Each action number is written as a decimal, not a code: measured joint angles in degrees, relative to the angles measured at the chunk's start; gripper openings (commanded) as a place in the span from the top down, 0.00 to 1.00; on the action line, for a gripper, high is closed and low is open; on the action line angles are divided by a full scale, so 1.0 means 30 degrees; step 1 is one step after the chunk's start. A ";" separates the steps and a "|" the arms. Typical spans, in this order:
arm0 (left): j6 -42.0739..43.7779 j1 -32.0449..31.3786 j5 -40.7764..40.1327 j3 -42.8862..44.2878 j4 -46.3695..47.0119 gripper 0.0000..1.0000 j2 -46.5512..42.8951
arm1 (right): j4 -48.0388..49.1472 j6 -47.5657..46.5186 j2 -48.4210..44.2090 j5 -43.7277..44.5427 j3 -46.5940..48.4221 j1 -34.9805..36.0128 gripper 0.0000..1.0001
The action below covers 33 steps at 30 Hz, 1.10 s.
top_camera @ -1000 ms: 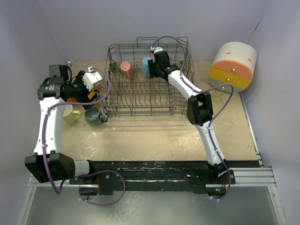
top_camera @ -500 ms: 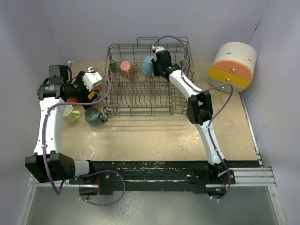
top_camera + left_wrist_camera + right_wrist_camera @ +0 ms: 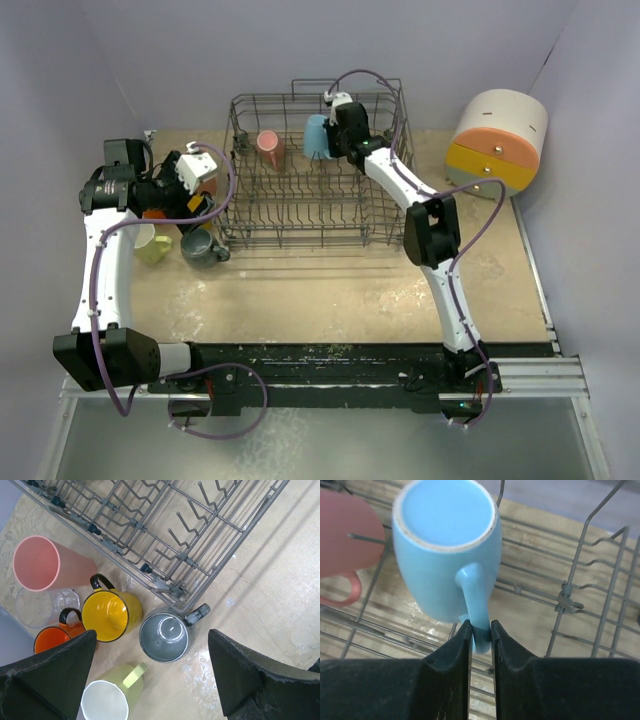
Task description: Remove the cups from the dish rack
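My right gripper is shut on the handle of a light blue cup, held upside down inside the dish rack at its back; the cup also shows in the top view. A salmon cup stands in the rack to its left, and shows at the left edge of the right wrist view. My left gripper is open and empty above cups on the table left of the rack: grey, yellow, orange, pale yellow-green, pink tumbler.
A clear glass stands among the cups on the table. A round white, orange and yellow drawer box sits at the back right. Purple walls close in the left, back and right.
My right gripper has lifted the light blue cup a little and shifted it toward the back of the rack. The left arm has not moved.
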 measured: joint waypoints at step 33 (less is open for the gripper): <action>-0.3475 -0.3854 0.0248 -0.1020 0.3504 0.06 -0.0860 | -0.0423 0.5202 -1.0542 -0.0495 -0.7249 0.3847 0.89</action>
